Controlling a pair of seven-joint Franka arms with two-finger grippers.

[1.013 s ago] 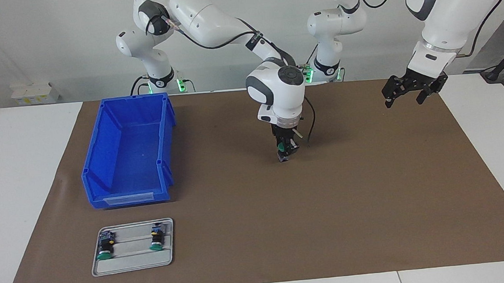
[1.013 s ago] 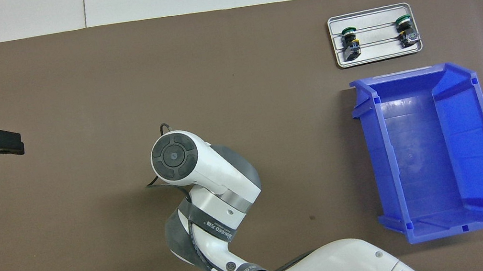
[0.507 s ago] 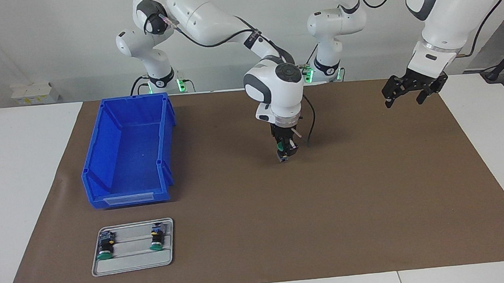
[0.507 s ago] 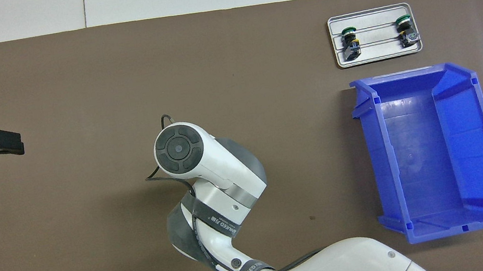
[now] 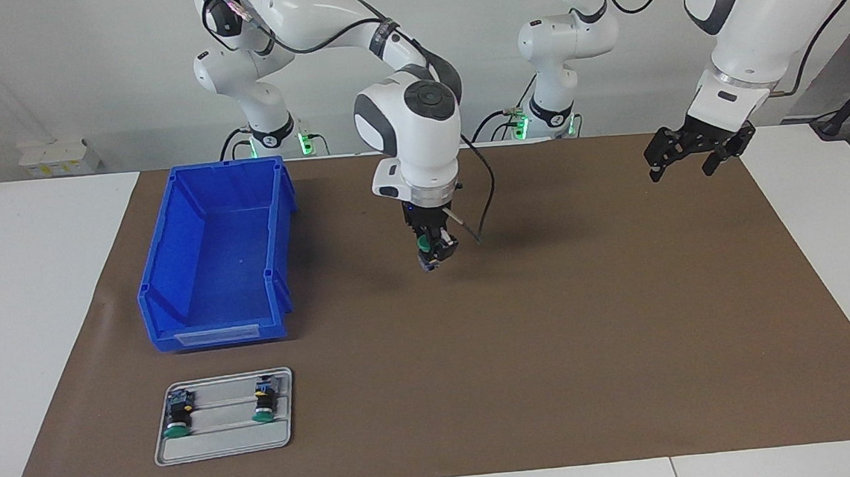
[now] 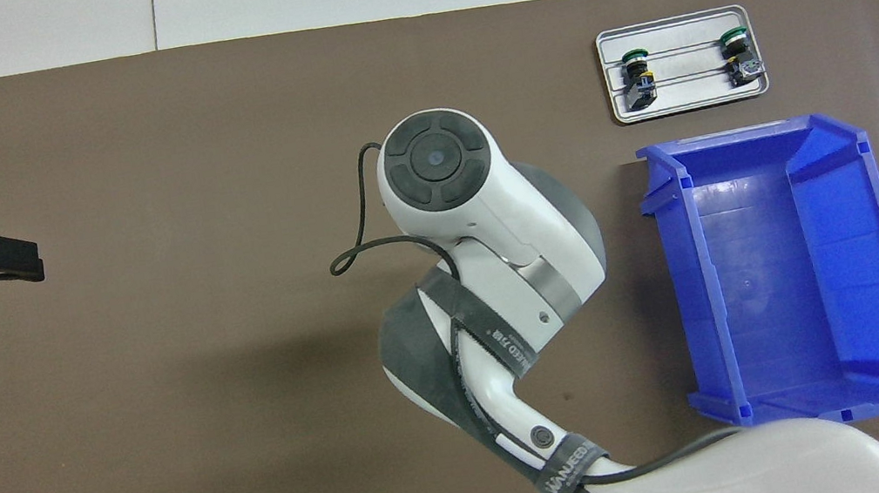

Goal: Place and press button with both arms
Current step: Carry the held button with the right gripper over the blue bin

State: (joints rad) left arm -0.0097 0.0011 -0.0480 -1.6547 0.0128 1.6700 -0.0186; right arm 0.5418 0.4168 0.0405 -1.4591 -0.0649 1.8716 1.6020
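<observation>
My right gripper [image 5: 432, 257] hangs above the brown mat, between the mat's middle and the blue bin, shut on a button [image 5: 426, 252] whose green cap shows between the fingers. In the overhead view the right arm's wrist [image 6: 436, 160] hides both the gripper and the button. The left gripper [image 5: 692, 160] waits open in the air over the mat's edge at the left arm's end; only its black tip [image 6: 1, 260] shows from above. Two more green-capped buttons [image 5: 178, 418] [image 5: 264, 402] lie in the grey tray [image 5: 226, 445].
An open blue bin [image 5: 217, 254] stands toward the right arm's end of the table, nearer to the robots than the grey tray [image 6: 688, 101]. The brown mat [image 5: 552, 349] covers most of the white table.
The right arm has lifted and carried the button toward the blue bin's end of the mat. The left arm has not moved.
</observation>
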